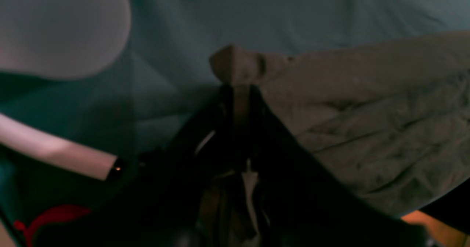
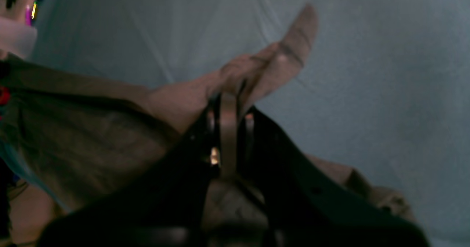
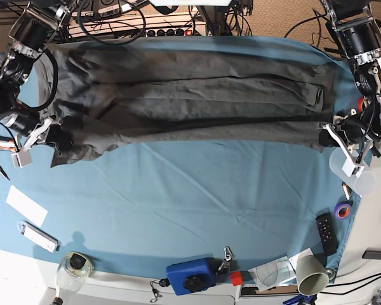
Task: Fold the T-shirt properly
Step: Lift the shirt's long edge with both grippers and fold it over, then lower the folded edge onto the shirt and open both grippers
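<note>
With both sets of fingers clamped on the T-shirt (image 3: 190, 95) corners, draw the stretched edge evenly so it folds flat.

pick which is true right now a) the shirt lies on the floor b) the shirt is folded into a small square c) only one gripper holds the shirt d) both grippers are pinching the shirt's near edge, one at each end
d: the left gripper and the right gripper are each shut on cloth at opposite ends of the shirt, which is stretched wide across the blue cloth.
</note>
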`<state>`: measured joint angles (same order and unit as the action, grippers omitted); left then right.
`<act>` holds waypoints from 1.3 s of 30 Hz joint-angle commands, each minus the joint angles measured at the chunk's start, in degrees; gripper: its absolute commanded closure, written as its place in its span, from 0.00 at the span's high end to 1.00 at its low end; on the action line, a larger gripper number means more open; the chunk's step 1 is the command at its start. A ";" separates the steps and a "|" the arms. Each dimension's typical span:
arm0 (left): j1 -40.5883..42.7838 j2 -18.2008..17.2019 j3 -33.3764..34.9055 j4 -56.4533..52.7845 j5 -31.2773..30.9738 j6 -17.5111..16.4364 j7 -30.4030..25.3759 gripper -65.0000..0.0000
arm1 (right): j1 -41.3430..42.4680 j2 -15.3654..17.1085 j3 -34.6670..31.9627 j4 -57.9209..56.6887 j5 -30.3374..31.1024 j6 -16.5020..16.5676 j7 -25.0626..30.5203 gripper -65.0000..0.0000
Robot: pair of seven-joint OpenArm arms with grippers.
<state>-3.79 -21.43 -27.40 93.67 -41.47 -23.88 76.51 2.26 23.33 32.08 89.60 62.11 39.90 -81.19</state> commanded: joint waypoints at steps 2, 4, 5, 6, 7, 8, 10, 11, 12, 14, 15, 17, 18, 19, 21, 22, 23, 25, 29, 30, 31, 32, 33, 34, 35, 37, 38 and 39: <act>0.48 -0.98 -0.28 2.54 -0.83 -1.29 -0.68 0.00 | -0.90 1.27 0.31 2.56 1.29 0.10 1.19 0.00; 1.84 -0.98 -0.28 3.50 -0.83 -1.29 -0.68 0.00 | -2.34 1.27 0.31 3.58 1.31 0.10 1.19 0.00; 2.54 -0.98 -0.28 3.93 -0.81 -1.29 -0.66 0.00 | -2.95 1.27 0.33 3.98 1.29 0.10 1.19 0.00; 3.28 -0.98 -0.28 4.37 -0.83 -1.29 -0.66 0.00 | -3.58 1.25 0.55 4.39 1.36 0.10 1.19 0.00; 4.04 -1.01 -0.28 4.83 -0.81 -1.27 -0.68 0.00 | -4.13 1.20 0.96 4.81 1.38 0.10 1.19 0.00; 4.72 -0.98 -0.35 5.35 -0.79 -1.29 -0.68 0.00 | -4.68 1.09 1.68 5.33 1.44 0.10 1.19 0.00; 5.90 -0.96 -1.03 6.60 -0.81 -1.27 -0.92 0.00 | -5.77 0.90 3.89 6.32 1.53 0.10 1.19 0.00; 6.34 -0.96 -1.70 7.08 -0.83 -1.27 -1.11 0.00 | -6.34 0.96 5.11 6.60 1.53 0.10 1.19 0.00; 6.71 -0.96 -2.49 7.56 -0.83 -1.27 -1.36 0.00 | -6.91 0.96 6.40 6.73 1.55 0.10 1.19 0.00; 7.15 -0.98 -4.15 8.09 -1.31 -1.29 -1.49 0.00 | -8.11 0.96 8.63 6.73 2.01 0.10 1.19 0.00; 7.34 -0.98 -4.94 8.15 -2.05 -1.31 -1.53 0.00 | -8.72 0.96 9.51 6.73 2.43 0.10 1.19 0.00; 7.85 -0.96 -5.92 8.13 -3.82 -1.97 -1.49 0.00 | -10.14 0.96 10.71 6.73 2.99 0.10 1.19 0.00; 8.07 -0.96 -5.90 8.15 -4.07 -2.54 -1.33 0.00 | -10.64 0.96 10.93 6.73 3.04 0.10 1.19 0.00; 8.39 -0.96 -5.88 8.13 -4.50 -2.82 -1.14 0.00 | -11.19 0.96 10.95 6.73 3.06 0.10 1.19 0.00; 9.14 -0.96 -5.90 8.13 -5.95 -3.04 -0.79 0.00 | -12.00 0.94 10.95 6.73 3.04 0.10 1.19 0.00; 9.60 -0.96 -5.90 8.15 -5.97 -3.02 -0.66 0.00 | -12.20 0.94 10.95 6.73 3.04 0.10 1.19 0.00; 10.03 -0.96 -5.90 8.15 -5.95 -3.02 -0.50 0.00 | -12.50 0.96 10.95 6.73 3.02 0.10 1.19 0.00; 11.06 -0.96 -5.90 8.26 -5.95 -2.97 -0.37 0.00 | -13.11 0.94 10.97 6.73 3.02 0.10 1.19 0.00; 12.66 -0.96 -5.90 9.11 -6.01 -2.99 -0.42 0.00 | -14.56 0.96 11.23 6.73 3.04 0.10 1.19 0.00; 12.87 -0.96 -5.90 9.51 -5.99 -2.97 -0.42 0.00 | -14.71 0.94 11.30 6.73 3.02 0.10 1.19 0.00; 12.94 -0.96 -5.90 9.90 -5.97 -2.97 -0.39 0.00 | -14.93 0.92 11.52 6.73 3.02 0.10 1.19 0.00; 13.03 -0.96 -5.90 10.38 -5.92 -2.99 -0.42 0.00 | -14.95 0.96 11.65 6.73 3.02 0.10 1.19 0.00; 13.03 -0.96 -5.90 10.82 -5.92 -2.99 -0.44 0.00 | -14.95 0.92 12.02 6.73 3.04 0.10 1.19 0.00; 13.03 -0.96 -5.90 11.30 -5.88 -2.99 -0.44 0.00 | -14.95 0.94 12.33 6.73 3.06 0.10 1.19 0.00; 13.03 -0.96 -5.90 11.69 -5.68 -3.02 -0.44 0.00 | -14.95 0.94 12.70 6.73 3.06 0.10 1.19 0.00; 13.27 -0.96 -5.90 12.24 -5.68 -3.02 -0.44 0.00 | -14.99 0.94 13.46 6.73 3.08 0.10 1.19 0.00; 13.55 -0.96 -5.90 12.37 -5.70 -3.02 -0.44 0.00 | -14.99 0.94 13.86 6.73 3.13 0.10 1.19 0.00; 13.92 -0.96 -5.90 12.37 -5.68 -3.02 -0.44 0.00 | -15.02 0.94 14.21 6.73 3.67 0.10 1.19 0.00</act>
<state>10.33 -21.32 -32.80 105.06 -47.03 -26.68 76.51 -13.04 22.83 45.54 95.37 64.77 39.94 -81.19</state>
